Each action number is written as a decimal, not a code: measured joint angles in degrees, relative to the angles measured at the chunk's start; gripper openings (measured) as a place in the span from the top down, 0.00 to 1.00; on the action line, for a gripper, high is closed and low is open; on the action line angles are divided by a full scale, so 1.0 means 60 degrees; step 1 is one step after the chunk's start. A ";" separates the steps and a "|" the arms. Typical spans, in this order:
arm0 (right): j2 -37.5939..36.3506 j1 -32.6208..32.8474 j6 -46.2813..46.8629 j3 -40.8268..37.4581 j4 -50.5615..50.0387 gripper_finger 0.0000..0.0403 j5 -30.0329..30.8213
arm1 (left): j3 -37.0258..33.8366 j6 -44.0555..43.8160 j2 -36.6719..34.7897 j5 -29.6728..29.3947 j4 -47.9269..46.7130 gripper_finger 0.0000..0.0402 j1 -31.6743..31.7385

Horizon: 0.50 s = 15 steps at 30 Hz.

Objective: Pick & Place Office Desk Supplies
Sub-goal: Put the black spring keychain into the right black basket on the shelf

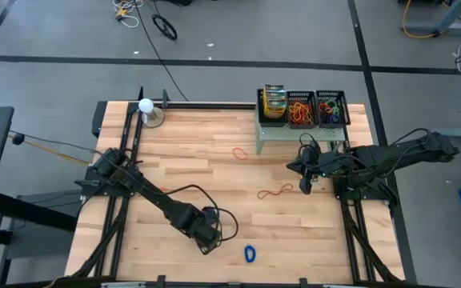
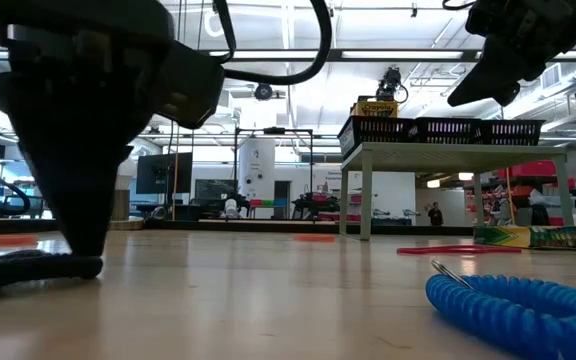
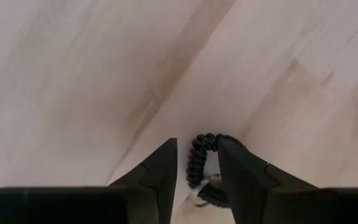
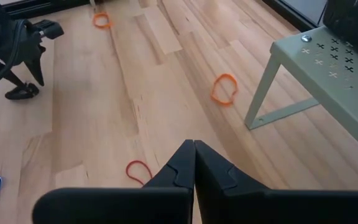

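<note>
A black coiled band (image 3: 199, 163) lies flat on the wood near the table's front edge, also seen in the low view (image 2: 28, 270). My left gripper (image 1: 207, 238) points down over it, open, one strand of the coil in the gap between its fingers. My right gripper (image 4: 194, 155) hangs shut and empty above the table's right side (image 1: 305, 184). A blue coiled band (image 1: 250, 254) lies near the front edge. A red band (image 1: 274, 192) and an orange band (image 1: 240, 154) lie mid-table. Black mesh trays (image 1: 314, 108) and a crayon box (image 1: 274, 102) stand on the pale green shelf (image 1: 282, 138). My left gripper comes at the black coil from above, fingers pointing down, one on each side of a strand (image 3: 197, 155). The coil lies on the table, and part of it runs under one finger (image 3: 244, 177). I cannot tell whether the fingers touch it.
A white ball on a stand (image 1: 147, 110) sits at the far left corner. Another crayon box (image 2: 526, 237) lies on the table at the right in the low view. A second orange band (image 4: 101, 20) lies farther off. Bare wood stretches between the arms.
</note>
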 joint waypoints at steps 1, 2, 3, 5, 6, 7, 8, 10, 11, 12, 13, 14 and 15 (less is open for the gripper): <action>0.0000 0.0000 0.0000 0.0000 0.0000 0.98 0.0000 | 0.0000 0.0049 0.0000 0.0045 -0.0006 0.69 -0.0007; 0.0000 0.0000 0.0000 -0.0002 0.0000 0.98 -0.0002 | 0.0000 0.0047 0.0000 0.0042 -0.0006 0.69 -0.0015; 0.0000 0.0000 -0.0005 -0.0001 0.0005 0.98 -0.0001 | 0.0000 0.0051 -0.0004 0.0038 -0.0004 0.69 -0.0015; 0.0002 0.0000 -0.0028 -0.0002 0.0041 0.98 -0.0004 | 0.0001 0.0221 -0.0061 0.0065 -0.0024 0.69 -0.0014; 0.0000 0.0000 -0.0026 -0.0004 0.0044 0.98 -0.0007 | 0.0025 0.0366 -0.0073 0.0135 -0.0028 0.68 0.0007; 0.0003 0.0000 -0.0029 0.0000 0.0040 0.98 -0.0007 | 0.0071 0.0485 -0.0077 0.0162 -0.0044 0.67 0.0035; 0.0004 0.0000 -0.0029 -0.0003 0.0039 0.98 -0.0011 | 0.0116 0.0665 -0.0085 0.0190 -0.0068 0.66 0.0063; 0.0004 0.0000 -0.0028 -0.0001 0.0038 0.98 -0.0011 | 0.0282 0.1119 -0.0102 0.0316 -0.0171 0.63 0.0133; 0.0004 -0.0002 -0.0029 0.0000 0.0038 0.98 -0.0011 | 0.0367 0.1347 -0.0112 0.0315 -0.0265 0.60 0.0153; 0.0000 -0.0001 -0.0029 0.0000 0.0041 0.98 -0.0011 | 0.0417 0.1540 -0.0124 0.0299 -0.0390 0.58 0.0192; 0.0000 0.0000 -0.0029 0.0000 0.0043 0.98 -0.0011 | 0.0426 0.1735 -0.0127 0.0279 -0.0527 0.56 0.0240; 0.0004 0.0000 -0.0029 0.0000 0.0040 0.98 -0.0011 | 0.0426 0.1936 -0.0127 0.0309 -0.0662 0.55 0.0295; 0.0004 0.0000 -0.0025 0.0000 0.0040 0.98 -0.0011 | 0.0425 0.2121 -0.0127 0.0332 -0.0803 0.53 0.0341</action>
